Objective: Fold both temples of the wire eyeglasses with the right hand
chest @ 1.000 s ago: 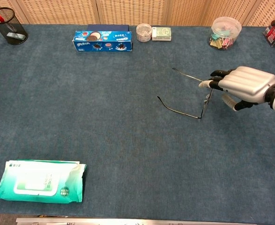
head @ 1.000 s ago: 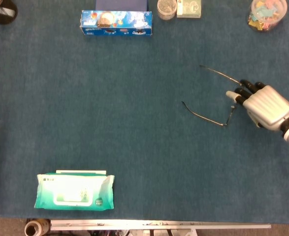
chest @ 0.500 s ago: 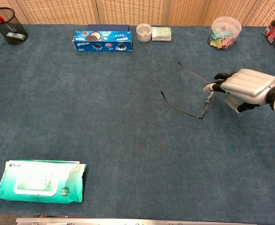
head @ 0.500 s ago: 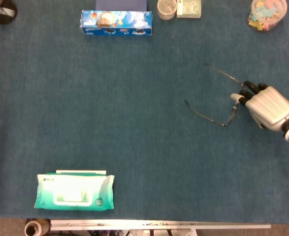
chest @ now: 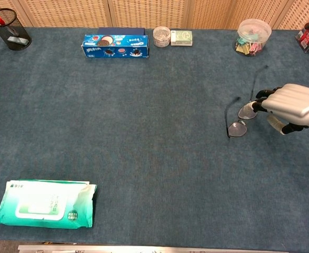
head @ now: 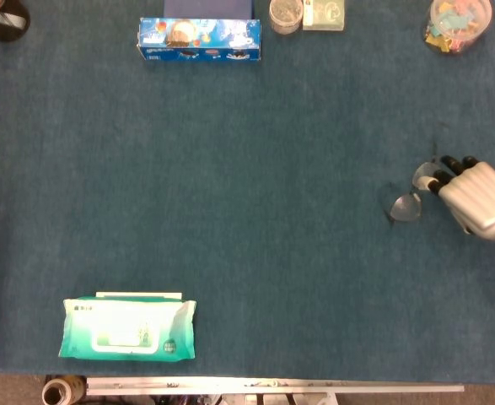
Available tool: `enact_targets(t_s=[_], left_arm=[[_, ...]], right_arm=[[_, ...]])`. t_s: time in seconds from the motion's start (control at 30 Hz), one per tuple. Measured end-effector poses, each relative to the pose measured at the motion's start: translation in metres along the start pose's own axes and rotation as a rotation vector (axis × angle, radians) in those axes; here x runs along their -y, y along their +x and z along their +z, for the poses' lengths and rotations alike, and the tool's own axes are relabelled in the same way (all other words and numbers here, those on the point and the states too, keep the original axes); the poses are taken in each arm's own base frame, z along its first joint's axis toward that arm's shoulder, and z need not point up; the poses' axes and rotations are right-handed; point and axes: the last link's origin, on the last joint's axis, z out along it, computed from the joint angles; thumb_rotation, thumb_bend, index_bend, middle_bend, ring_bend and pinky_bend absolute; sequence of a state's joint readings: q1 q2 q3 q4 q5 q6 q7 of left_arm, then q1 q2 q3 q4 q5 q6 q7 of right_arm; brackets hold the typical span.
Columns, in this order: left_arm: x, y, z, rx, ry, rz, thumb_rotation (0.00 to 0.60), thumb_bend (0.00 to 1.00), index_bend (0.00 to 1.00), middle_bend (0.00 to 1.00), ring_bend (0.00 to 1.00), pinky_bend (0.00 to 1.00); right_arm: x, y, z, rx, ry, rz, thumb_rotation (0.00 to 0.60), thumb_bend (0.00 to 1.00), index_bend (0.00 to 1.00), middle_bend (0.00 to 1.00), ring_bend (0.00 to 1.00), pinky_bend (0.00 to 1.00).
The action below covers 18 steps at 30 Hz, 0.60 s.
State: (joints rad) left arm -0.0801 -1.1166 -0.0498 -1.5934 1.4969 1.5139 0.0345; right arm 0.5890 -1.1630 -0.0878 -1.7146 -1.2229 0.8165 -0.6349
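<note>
My right hand (head: 479, 196) (chest: 293, 101) is at the table's right side and touches the wire eyeglasses (head: 407, 205) (chest: 238, 128) at the lens nearest it. The glasses are tipped so that both round lenses face the cameras. In the chest view both thin temples stand open, pointing up, one at the left lens (chest: 228, 117) and one by the fingers (chest: 256, 80). In the head view the temples barely show. Whether the glasses still touch the blue cloth I cannot tell. My left hand is not visible in either view.
A green wet-wipes pack (head: 128, 327) (chest: 43, 204) lies front left. Along the far edge stand a blue cookie box (head: 199, 37) (chest: 115, 46), a small jar (chest: 161, 36), a small box (chest: 181, 37), a clip jar (head: 458, 22) (chest: 253, 35) and a mesh pen holder (chest: 9, 29).
The right hand has drawn back to the right with the glasses and turned them, so the lenses now face the cameras and the temples point up instead of lying out to the left.
</note>
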Motion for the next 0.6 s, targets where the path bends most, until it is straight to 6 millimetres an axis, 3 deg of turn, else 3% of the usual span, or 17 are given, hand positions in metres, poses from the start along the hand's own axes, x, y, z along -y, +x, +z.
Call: enact_targets(t_s=[0.6], left_arm=[[0.0004,0.0,0.0006,0.003,0.004,-0.001,0.6,0.67,0.49,0.5,0.54,0.71]], right_arm=[[0.0057,0.0057,-0.0072,-0.024,0.019,0.04,0.6,0.7,0.21,0.29,0.12,0.25]])
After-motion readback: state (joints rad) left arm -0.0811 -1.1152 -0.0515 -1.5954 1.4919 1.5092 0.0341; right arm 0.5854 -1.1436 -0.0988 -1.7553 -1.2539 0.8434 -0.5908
